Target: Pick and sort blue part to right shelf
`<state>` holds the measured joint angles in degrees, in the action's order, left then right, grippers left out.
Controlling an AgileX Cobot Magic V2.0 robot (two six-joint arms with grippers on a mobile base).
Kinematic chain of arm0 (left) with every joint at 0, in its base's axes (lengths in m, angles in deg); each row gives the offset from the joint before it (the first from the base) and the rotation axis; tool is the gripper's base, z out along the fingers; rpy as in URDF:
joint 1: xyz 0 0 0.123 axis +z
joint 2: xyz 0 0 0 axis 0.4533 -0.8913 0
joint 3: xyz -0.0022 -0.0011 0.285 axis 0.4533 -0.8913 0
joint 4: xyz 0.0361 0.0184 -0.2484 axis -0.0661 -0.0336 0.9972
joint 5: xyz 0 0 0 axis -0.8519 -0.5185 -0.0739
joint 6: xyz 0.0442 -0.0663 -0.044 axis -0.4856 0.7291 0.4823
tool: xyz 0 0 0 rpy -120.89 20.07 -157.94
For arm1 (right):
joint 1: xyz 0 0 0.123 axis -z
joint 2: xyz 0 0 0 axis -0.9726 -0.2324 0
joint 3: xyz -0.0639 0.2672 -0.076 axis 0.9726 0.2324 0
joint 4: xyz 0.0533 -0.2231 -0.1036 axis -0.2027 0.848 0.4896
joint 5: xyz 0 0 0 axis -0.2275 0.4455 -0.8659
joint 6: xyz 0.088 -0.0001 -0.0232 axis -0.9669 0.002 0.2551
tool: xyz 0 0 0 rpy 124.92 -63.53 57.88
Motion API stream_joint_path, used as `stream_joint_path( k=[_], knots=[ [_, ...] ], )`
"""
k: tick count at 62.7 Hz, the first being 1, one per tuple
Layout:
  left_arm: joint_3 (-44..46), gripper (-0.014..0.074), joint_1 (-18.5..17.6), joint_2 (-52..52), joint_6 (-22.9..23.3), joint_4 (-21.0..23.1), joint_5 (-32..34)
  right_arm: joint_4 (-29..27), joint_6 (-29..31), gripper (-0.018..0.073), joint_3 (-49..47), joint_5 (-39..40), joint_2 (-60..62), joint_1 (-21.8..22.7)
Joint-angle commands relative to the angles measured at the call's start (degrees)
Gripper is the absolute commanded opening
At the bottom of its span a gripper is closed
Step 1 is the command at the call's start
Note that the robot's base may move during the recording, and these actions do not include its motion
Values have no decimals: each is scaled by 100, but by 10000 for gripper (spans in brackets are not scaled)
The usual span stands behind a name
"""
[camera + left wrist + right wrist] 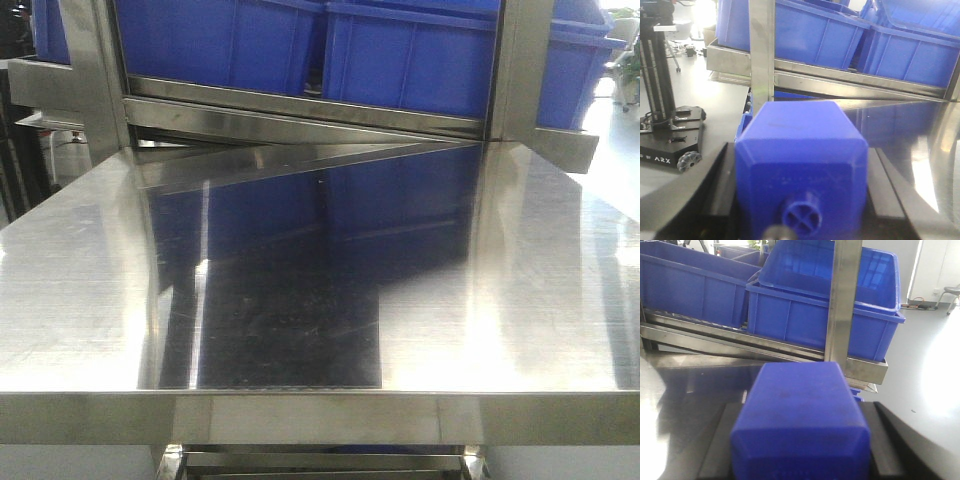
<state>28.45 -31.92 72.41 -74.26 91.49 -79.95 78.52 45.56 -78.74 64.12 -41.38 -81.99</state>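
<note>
Carrying the blue part (795,385) in the right hand (802,410), clamped on both sides, facing the right shelf (867,371).
Hold the squeeze firm, clear the front rail (715,336) and upright post (845,300), and let go only well inside a blue bin (805,322). Note the left hand (801,147) clamped on a wider knobbed block (800,172). Cannot see the part's cap, cut off at the lower edge, nor either hand from the front view; hard to judge depth over the shiny bench (520,300).
</note>
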Motion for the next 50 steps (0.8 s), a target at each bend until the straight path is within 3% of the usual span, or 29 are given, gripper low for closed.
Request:
stream_joint_path(
  k=[1,50],
  knots=[
    [169,314,3,-54,35,78,490,-11,55,394,-165,546,-38,38],
    [169,314,3,-54,35,78,490,-11,55,394,-165,546,-38,38]
  ],
)
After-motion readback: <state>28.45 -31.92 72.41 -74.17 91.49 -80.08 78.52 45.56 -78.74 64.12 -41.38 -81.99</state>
